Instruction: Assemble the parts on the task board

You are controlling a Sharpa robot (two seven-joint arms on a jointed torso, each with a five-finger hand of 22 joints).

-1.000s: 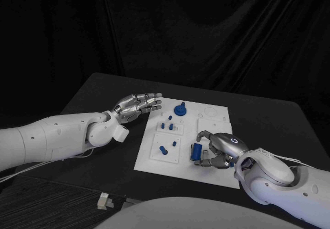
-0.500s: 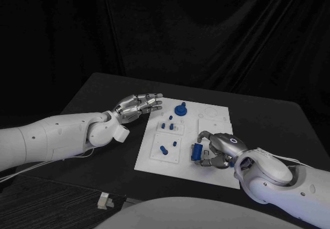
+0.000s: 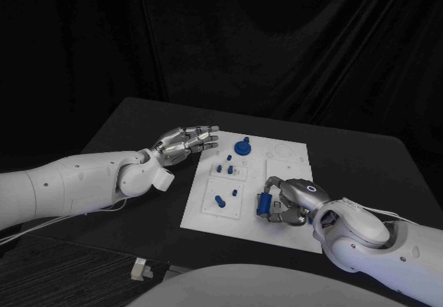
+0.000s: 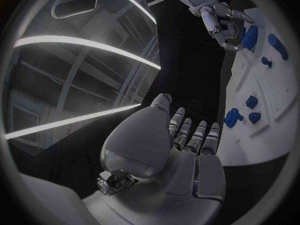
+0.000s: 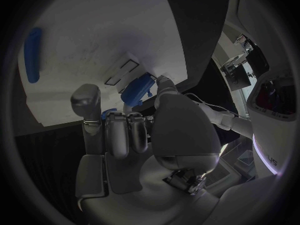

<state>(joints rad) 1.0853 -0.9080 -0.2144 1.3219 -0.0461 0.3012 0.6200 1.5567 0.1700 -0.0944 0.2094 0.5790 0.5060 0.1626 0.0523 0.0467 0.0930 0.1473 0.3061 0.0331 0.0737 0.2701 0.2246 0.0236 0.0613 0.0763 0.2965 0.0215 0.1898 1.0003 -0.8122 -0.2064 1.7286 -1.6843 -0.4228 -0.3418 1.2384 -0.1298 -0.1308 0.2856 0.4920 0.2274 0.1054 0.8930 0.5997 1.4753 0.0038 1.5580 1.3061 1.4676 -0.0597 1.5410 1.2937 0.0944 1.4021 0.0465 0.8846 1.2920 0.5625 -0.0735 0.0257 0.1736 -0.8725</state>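
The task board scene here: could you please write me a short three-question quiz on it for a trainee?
1. True or false: the left hand holds a blue part.
2. Which hand is on the blue part at the near right of the board? A) left B) right C) both
3. Fill in: the round blue part stands at the board's ____ edge, far or near.

Key: 1. False; it hovers open at the board's far left corner. 2. B; the right hand has its fingers round that part. 3. Far.
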